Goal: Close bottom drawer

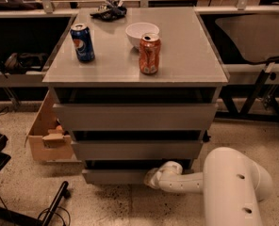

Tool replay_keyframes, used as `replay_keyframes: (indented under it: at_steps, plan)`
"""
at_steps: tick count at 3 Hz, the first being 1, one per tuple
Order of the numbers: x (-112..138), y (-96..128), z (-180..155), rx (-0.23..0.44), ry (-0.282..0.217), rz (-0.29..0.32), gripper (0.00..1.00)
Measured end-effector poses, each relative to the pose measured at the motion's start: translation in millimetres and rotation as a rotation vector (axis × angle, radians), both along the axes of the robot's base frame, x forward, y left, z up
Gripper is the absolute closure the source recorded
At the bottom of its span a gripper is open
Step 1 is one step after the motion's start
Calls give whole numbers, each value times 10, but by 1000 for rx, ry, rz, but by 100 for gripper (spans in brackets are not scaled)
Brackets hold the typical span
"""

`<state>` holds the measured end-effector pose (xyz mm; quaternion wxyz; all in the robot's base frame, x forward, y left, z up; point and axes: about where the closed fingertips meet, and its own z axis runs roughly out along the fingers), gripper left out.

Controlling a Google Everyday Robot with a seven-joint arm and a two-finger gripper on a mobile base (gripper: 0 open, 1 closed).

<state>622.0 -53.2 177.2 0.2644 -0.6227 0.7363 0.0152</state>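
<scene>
Standing ajar, bottom drawer (pixel 113 175), claw (pixel 151 177) seemingly touching front

The white, rounded robot arm (pixel 201 182) reaches horizontally leftward, low down, with its pale gripper (pixel 151 177) at the far tip.

The gripper (pixel 153 177) sits low at the right end of the bottom drawer (pixel 112 176). Its white arm (pixel 189 182) fills the floor space off the right front of the cabinet (pixel 191 60). Left of the gripper, the speckled floor (pixel 111 204) before the drawer front lies open — as far as the black stand (pixel 54 205) at lower left. A cardboard box (pixel 44 136) crowds the cabinet's left side. Up top, a blue can (pixel 83 42), an orange can (pixel 149 53) and a white bowl (pixel 140 32) take the middle — only the right third is bare.
</scene>
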Motion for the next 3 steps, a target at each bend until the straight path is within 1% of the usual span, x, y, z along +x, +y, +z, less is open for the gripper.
replay_keyframes:
  at_steps: [2,3]
  plan:
    - [0,0,0,0,0,0,13]
    - [0,0,0,0,0,0,0]
